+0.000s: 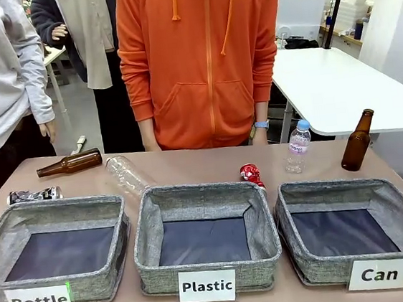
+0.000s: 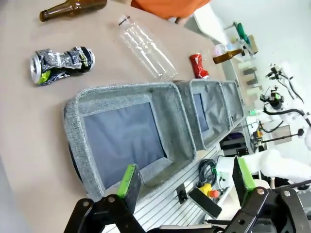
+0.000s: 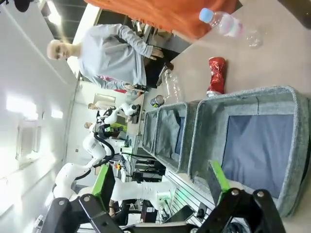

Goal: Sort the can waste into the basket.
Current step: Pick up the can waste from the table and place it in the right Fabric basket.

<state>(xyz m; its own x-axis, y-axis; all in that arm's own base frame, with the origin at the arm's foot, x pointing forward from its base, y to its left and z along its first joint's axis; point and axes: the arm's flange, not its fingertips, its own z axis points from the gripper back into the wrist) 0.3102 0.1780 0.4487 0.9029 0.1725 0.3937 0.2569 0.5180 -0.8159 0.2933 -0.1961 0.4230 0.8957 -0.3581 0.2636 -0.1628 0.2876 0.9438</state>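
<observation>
1. On the near side of the Can basket (image 3: 243,97), our right gripper (image 3: 161,178) hangs with its jaws apart and nothing between them; our left gripper (image 2: 187,174), well off to that basket's left, is spread and empty too.
2. We see the red can (image 1: 251,174) lying on the table (image 1: 188,163) just past the basket's far left corner, the black can (image 1: 34,195) far to its left.
3. We judge both crushed cans light, thin-walled and slick; we would pinch each across its dented waist, gently.
</observation>
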